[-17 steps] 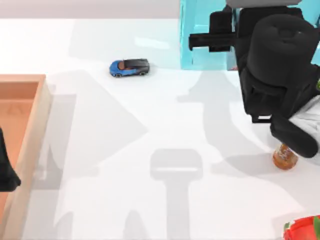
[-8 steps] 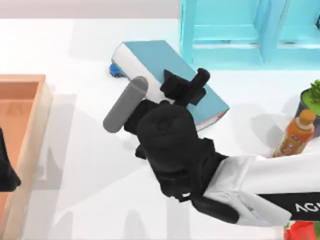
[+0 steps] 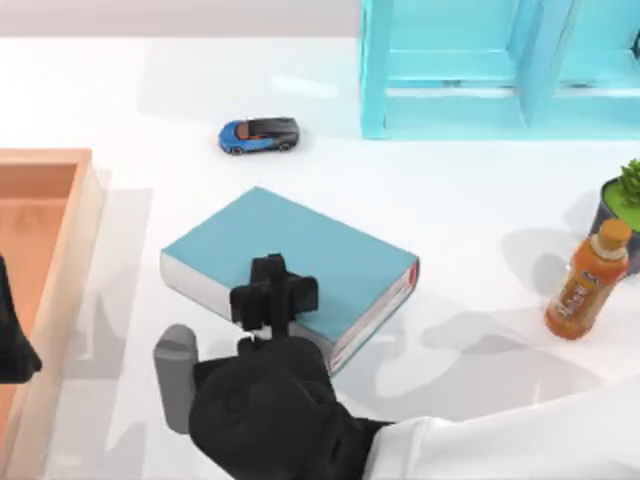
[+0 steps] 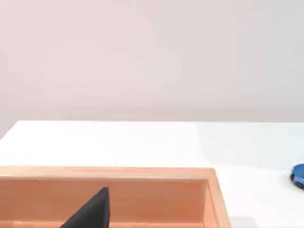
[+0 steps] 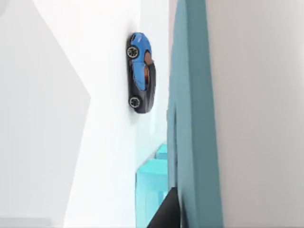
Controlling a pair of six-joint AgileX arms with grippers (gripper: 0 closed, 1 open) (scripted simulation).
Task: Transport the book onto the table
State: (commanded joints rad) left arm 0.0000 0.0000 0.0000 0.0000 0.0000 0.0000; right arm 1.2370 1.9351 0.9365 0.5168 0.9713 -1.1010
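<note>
The book (image 3: 300,250), a thick teal hardcover with white page edges and red trim, is held flat above the middle of the white table (image 3: 470,230). My right gripper (image 3: 272,300) reaches in from the front and is shut on the book's near edge, its arm stretching off to the lower right. In the right wrist view the book (image 5: 190,118) runs edge-on close to the camera, with a dark finger (image 5: 164,211) against its cover. My left gripper (image 3: 10,345) is parked at the far left over the tray.
A blue toy car (image 3: 259,134) sits behind the book. The turquoise shelf unit (image 3: 480,70) stands at the back right. An orange bottle (image 3: 585,280) and a potted plant (image 3: 620,205) are at the right, and a wooden tray (image 3: 50,250) is at the left edge.
My right arm has carried the book from beside the shelf unit toward the front left and still holds it above the table. The toy car is uncovered again. The left arm has not moved.
</note>
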